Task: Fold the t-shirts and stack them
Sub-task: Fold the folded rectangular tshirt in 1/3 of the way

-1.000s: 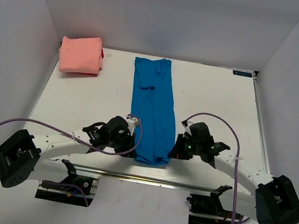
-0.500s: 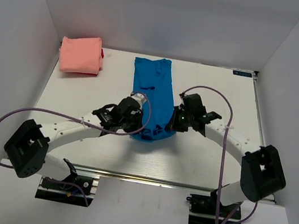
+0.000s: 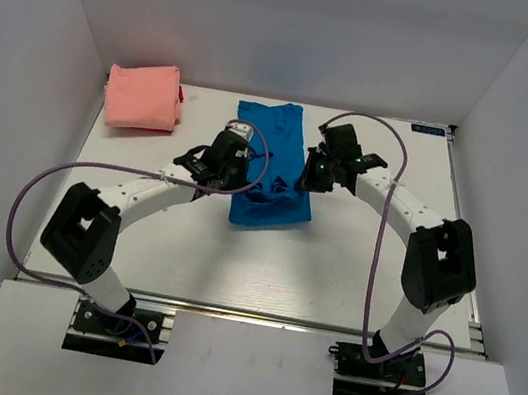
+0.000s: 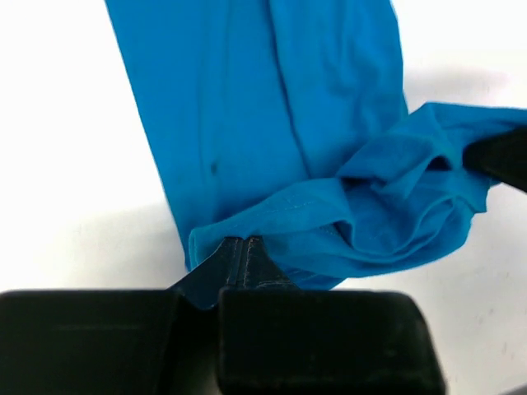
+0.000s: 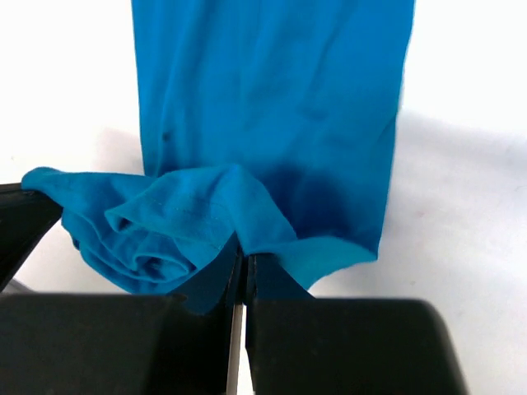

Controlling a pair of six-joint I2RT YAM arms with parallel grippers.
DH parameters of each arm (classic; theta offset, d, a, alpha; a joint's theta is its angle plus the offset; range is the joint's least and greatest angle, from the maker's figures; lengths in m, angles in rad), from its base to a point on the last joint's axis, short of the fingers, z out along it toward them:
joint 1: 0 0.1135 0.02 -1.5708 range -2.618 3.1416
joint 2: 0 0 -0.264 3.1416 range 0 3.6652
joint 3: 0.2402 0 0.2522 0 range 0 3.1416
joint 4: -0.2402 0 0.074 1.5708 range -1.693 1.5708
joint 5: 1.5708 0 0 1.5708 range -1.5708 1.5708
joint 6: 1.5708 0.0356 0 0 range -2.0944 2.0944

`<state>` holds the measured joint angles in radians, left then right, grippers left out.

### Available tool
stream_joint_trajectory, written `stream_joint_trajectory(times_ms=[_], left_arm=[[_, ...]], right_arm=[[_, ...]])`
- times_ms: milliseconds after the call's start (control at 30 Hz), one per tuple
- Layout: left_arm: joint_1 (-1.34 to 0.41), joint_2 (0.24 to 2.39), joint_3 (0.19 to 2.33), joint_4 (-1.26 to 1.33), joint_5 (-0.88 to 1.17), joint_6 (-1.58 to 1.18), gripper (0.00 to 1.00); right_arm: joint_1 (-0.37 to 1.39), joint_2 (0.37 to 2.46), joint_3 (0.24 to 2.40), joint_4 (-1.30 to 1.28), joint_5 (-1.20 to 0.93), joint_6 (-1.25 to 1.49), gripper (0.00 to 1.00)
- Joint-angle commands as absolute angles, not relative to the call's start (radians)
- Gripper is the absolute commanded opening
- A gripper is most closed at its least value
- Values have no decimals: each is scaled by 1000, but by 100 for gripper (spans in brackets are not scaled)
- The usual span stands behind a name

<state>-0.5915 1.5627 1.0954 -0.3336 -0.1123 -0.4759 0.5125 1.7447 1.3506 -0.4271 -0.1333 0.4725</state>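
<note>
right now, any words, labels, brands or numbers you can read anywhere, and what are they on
No text here can be read.
On the dark label at the far right edge of the table: pale marks, too small to read.
On the blue t-shirt: no print shows.
On the salmon-pink t-shirt: no print shows.

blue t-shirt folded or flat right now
Mid-fold. The left end effector and right end effector pinch the blue t-shirt by its near hem, held over the flat far half; cloth there is bunched.

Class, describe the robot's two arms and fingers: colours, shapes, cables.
The left arm and right arm both have white tubular links and bulky black joint housings. A purple cable loops along each. The fingers are black, blocky, tapering to tips.
</note>
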Motion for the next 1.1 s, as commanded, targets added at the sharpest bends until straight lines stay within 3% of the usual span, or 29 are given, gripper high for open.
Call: stream_joint_trajectory(times_ms=[0, 400, 967, 1000, 1033, 1067], left_arm=[[-568, 1610, 1170, -311, -74, -428, 0], [-459, 1776, 1330, -270, -20, -373, 0], [-382, 1968, 1452, -225, 72, -362, 0], [-382, 1983, 1477, -235, 72, -362, 0], [-382, 1997, 1491, -235, 72, -371, 0], [-373, 2028, 1506, -261, 63, -389, 6]], right_arm=[[492, 1793, 1460, -472, -141, 436, 0], [439, 1969, 1676, -463, -210, 402, 0], [394, 2169, 1805, -425, -282, 425, 0], [384, 2187, 1812, -408, -287, 443, 1], [380, 2192, 1818, -403, -302, 452, 9], [377, 2200, 1818, -391, -317, 475, 16]])
